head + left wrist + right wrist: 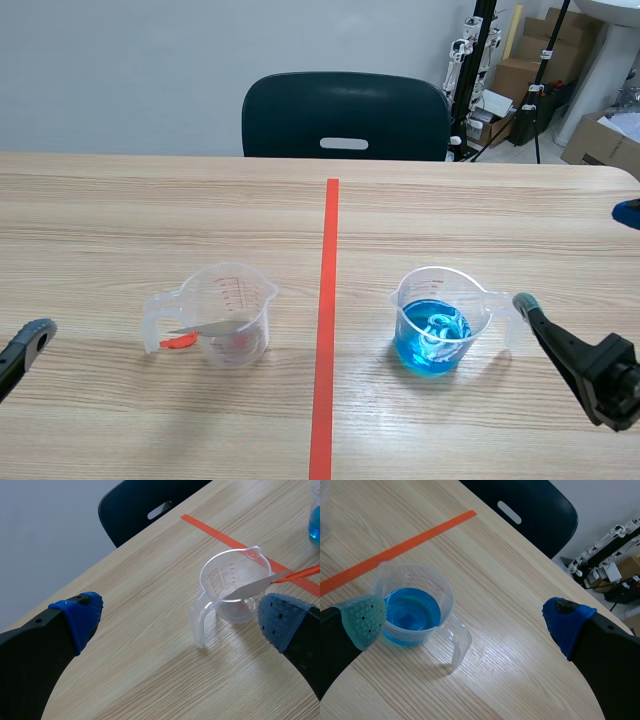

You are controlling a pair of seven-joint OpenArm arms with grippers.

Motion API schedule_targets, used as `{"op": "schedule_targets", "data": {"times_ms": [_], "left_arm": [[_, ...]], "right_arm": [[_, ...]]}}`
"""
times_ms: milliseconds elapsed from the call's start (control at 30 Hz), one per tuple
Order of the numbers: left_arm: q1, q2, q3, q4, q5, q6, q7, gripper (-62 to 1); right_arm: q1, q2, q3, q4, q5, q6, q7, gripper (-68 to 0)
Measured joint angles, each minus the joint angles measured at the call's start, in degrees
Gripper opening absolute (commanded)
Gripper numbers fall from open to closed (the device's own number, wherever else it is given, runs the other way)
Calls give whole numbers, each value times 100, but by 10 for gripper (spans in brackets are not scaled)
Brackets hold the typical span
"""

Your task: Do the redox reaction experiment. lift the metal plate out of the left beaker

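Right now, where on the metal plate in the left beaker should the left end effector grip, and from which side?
Probably the orange-red end of the metal plate: it juts past the rim of the left beaker beside the handle, while the rest slants down inside. Bring the open left end effector in from that outer side, closing across the flat faces.

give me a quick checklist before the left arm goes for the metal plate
1. Thin metal plate with red grip leans in the clear plastic left beaker, grip past the rim: ok
2. Left beaker upright: ok
3. Left jaws open, empty: ok
4. Left jaws around the grip: not ok, beaker lies ahead of them
5. Clear beaker of blue liquid apart, across the tape line: ok
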Motion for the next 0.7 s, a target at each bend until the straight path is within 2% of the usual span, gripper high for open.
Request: {"op": "schedule_targets", "data": {"times_ms": [167, 333, 533, 700], "left_arm": [[-2, 61, 0, 0, -4, 0, 94, 14], [70, 457, 0, 0, -7, -4, 203, 14], [597, 708, 0, 0, -7, 0, -245, 14], [1054, 960, 0, -52, -7, 0, -660, 14]], "right_arm": [[24, 133, -83, 0, -103, 20, 177, 4], [367, 494, -728, 0, -223, 50, 175, 4], [857, 553, -1419, 0, -514, 61, 173, 4], [1228, 553, -2188, -4, -1014, 63, 170, 4]]}}
